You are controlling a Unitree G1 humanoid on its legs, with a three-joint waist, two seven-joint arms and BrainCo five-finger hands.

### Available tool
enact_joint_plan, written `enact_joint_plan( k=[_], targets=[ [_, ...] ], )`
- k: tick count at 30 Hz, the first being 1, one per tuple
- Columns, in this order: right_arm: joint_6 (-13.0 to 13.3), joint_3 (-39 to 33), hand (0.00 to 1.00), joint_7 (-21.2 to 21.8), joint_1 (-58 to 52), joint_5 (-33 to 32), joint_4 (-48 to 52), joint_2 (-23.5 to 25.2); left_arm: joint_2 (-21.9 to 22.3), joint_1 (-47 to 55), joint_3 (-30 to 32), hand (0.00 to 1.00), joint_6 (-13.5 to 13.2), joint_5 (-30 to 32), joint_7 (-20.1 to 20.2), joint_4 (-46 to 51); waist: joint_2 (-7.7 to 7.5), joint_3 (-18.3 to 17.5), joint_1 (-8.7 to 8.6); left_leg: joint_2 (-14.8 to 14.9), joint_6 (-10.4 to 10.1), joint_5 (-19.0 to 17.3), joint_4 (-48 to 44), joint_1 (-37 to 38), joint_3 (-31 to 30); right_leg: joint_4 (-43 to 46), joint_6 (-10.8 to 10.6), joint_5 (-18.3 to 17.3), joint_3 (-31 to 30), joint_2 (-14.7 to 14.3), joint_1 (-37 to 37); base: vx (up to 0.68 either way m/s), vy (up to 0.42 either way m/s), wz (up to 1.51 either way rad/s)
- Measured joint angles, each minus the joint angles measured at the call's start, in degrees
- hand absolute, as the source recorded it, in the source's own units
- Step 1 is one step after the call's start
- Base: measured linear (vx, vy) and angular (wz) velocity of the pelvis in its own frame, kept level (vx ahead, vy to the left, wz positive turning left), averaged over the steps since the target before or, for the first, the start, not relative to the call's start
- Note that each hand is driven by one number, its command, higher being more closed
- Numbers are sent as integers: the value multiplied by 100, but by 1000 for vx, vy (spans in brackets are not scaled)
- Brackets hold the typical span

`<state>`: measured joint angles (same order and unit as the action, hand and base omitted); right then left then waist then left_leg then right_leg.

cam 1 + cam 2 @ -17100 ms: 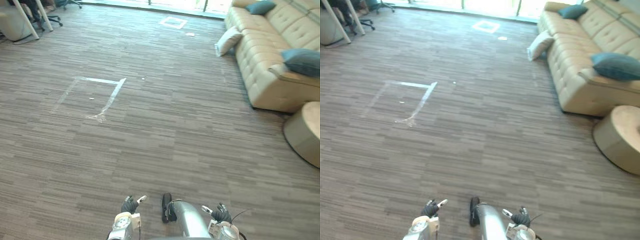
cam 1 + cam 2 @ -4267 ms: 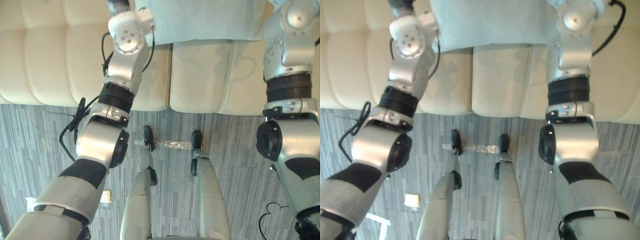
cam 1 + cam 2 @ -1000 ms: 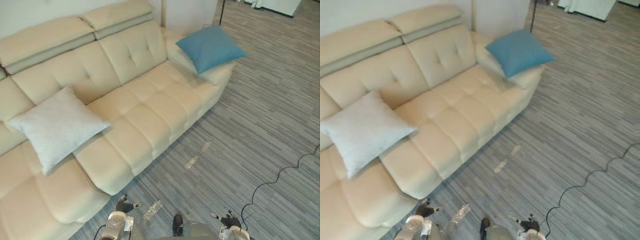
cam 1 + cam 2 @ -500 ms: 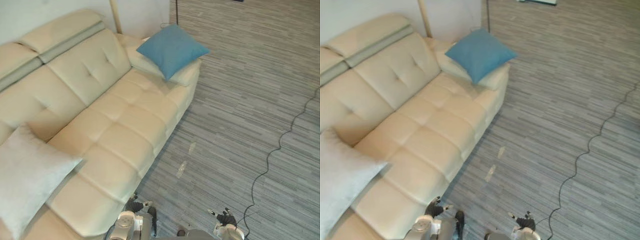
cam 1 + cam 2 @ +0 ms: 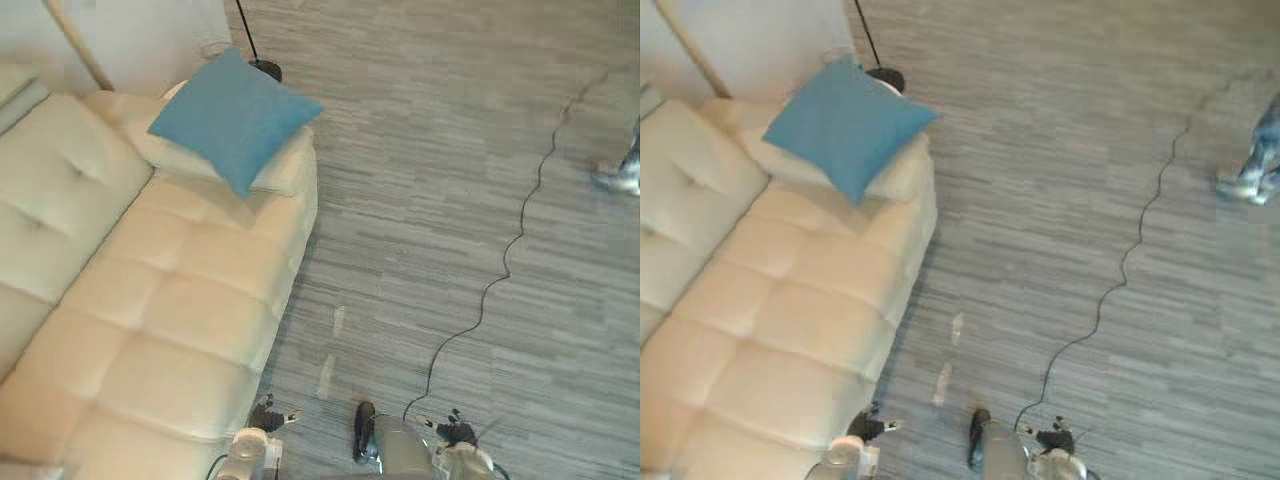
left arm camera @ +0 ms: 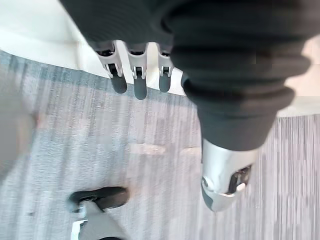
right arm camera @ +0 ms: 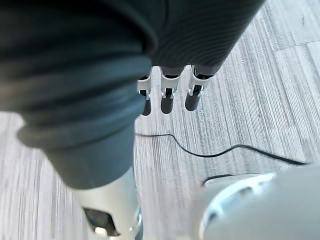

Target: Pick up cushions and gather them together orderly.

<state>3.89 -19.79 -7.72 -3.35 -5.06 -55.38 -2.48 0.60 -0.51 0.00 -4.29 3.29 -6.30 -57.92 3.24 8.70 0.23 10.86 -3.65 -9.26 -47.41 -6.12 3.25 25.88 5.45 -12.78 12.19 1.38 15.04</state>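
A blue cushion (image 5: 232,118) leans on the cream armrest at the far end of the cream sofa (image 5: 130,310), which runs down the left of both eye views. My left hand (image 5: 266,414) hangs low by the sofa's front edge, its fingers (image 6: 129,80) straight and holding nothing. My right hand (image 5: 455,430) hangs low over the carpet on the right, its fingers (image 7: 167,97) also straight and empty. Both hands are far from the blue cushion.
Grey striped carpet (image 5: 450,170) spreads to the right of the sofa. A thin black cable (image 5: 520,235) snakes across it. A person's shoe (image 5: 618,172) shows at the right edge. A dark lamp base (image 5: 264,68) stands behind the armrest.
The camera has swung right along the sofa: the pale grey cushion has almost left the picture and the blue cushion sits further left. Both hands still hang empty.
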Motion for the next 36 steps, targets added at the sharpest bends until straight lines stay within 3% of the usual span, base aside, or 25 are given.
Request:
enact_joint_plan(
  k=[2,3,5,7,8,11,12,13,14,15,16,17,18,19,22,24,25,26,27,29,31,33,34,36],
  targets=[
    [-1,37,0,-9,-64,-12,11,24,-3,76,31,0,-7,-2,-5,111,15,29,29,137,35,-106,-1039,-377,-31,-191,113,-74,-2,-117,-512,472,-219,-13],
    [-1,83,0,-8,-104,-75,32,47,-4,80,32,0,-11,-2,-6,240,-73,74,48,142,41,-224,-1392,-703,39,-362,189,-131,-15,-132,-877,470,-194,-19],
    [-3,84,0,-13,-103,-209,61,69,18,70,4,0,-13,-3,-4,371,-124,58,73,69,104,-309,-1242,-1200,219,-658,140,-237,-61,-116,-1263,339,-102,-16],
    [-11,49,0,-17,-52,-245,64,90,61,50,4,0,-27,-3,-5,449,-102,51,87,-106,131,-417,-363,-1598,455,-908,78,-341,-106,-117,-1553,327,-28,-15],
    [-9,-20,0,-31,-49,-260,67,139,82,4,2,0,-27,-3,-4,445,-115,59,116,-276,109,-420,494,-1590,593,-1008,41,-363,-139,-82,-1733,369,28,-9],
    [-2,-199,0,-43,-67,-339,39,147,156,11,-188,0,-34,-10,0,442,-60,4,188,-844,-38,135,2980,-1477,696,-1444,-122,-461,-285,-45,-2087,350,63,-22],
    [-6,-212,0,-61,-71,-399,25,135,170,8,-226,0,-37,-13,2,424,-14,-37,261,-902,70,378,3273,-1483,684,-1538,-225,-575,-372,-67,-2177,379,145,-48],
    [-27,-273,0,-69,-90,-397,25,197,133,6,-224,0,-28,-16,16,405,-150,-131,292,-1089,346,601,3124,-1470,607,-1515,-337,-763,-428,80,-2271,526,176,-37],
    [-40,-324,0,-69,-273,-397,40,279,87,57,-252,0,-18,-14,29,412,-388,-302,264,-1260,477,563,3058,-1386,689,-1314,-572,-931,-453,310,-2322,568,104,-33],
    [-52,-344,0,-68,-347,-395,38,346,95,56,-256,0,-17,-18,29,415,-453,-331,298,-1311,559,509,2982,-1176,860,-333,-785,-1046,-590,413,-2131,688,123,-31],
    [-56,-313,0,-67,-371,-394,66,405,84,57,-318,0,0,-22,35,394,-543,-316,281,-1362,641,232,2923,-816,901,1597,-1270,-572,-725,629,-1417,583,107,-31],
    [-58,-313,0,-67,-459,-393,68,433,63,21,-382,0,1,-29,36,400,-577,-323,246,-1370,645,101,2921,-644,879,2408,-1261,-194,-753,703,-1053,548,135,-7],
    [-55,-315,0,-37,-501,-436,173,522,22,21,-447,0,18,-66,35,399,-627,-352,204,-1373,626,-29,2924,-391,852,3218,-1131,-151,-746,795,-640,557,112,18],
    [-40,-248,0,-18,-570,-403,308,516,33,-13,-499,0,20,-86,26,402,-609,-361,138,-1367,609,-186,2978,-64,786,3443,-1070,-251,-537,914,-312,560,98,28],
    [-42,-289,0,-12,-506,-401,302,515,56,-146,-562,0,12,-124,18,391,-556,-357,96,-1281,580,-233,3349,554,682,2528,-948,-548,-103,984,21,559,21,26],
    [-41,-321,0,-6,-382,-390,266,448,49,-193,-560,0,4,-126,-10,388,-395,-341,76,-1083,403,-325,3610,903,653,1093,-888,-427,-90,742,251,470,-44,13],
    [-45,-328,0,-6,-326,-390,230,426,25,-207,-559,0,2,-126,-11,375,-369,-332,58,-1031,312,-379,3664,976,625,505,-862,-227,-231,617,331,448,-118,19],
    [-45,-329,0,-7,-259,-391,155,423,-27,-218,-560,0,-6,-126,-13,309,-389,-321,9,-1019,195,-449,3667,1051,539,-361,-819,313,-543,481,350,554,-190,27],
    [-36,-348,0,-4,-227,-404,77,417,-44,-221,-558,0,-5,-126,-20,225,-470,-314,-24,-1043,70,-532,3657,1164,473,-804,-711,1158,-764,430,327,486,-194,22],
    [-39,-389,0,2,-63,-394,-61,215,65,-207,-547,0,0,-126,-24,70,-154,-294,19,-809,-66,-559,3582,1232,350,-632,-516,1082,-726,251,278,426,-174,1],
    [-49,-459,0,1,-7,-394,-119,125,149,-204,-534,0,0,-126,-23,-4,-27,-249,-7,-738,-174,-491,3300,1228,186,-394,-450,674,-562,252,153,400,-223,35],
    [-52,-413,0,-3,-100,-406,-164,87,200,-212,-333,0,-7,-128,-13,93,-45,-207,-72,-576,-206,-333,1446,602,60,-435,-375,372,-265,250,-351,366,-257,59],
    [-47,-300,0,3,-132,-402,-161,101,201,-194,-229,0,-8,-128,-12,142,-82,-180,-32,-433,-167,1,518,201,90,-488,-317,298,-201,259,-558,256,-172,31],
    [-42,-253,0,-7,-137,-413,-159,132,194,-101,-179,0,-24,-128,-5,273,-137,-125,33,-32,93,-174,-549,-504,466,-698,-236,142,-43,241,-1060,244,-120,17]
  ],
)
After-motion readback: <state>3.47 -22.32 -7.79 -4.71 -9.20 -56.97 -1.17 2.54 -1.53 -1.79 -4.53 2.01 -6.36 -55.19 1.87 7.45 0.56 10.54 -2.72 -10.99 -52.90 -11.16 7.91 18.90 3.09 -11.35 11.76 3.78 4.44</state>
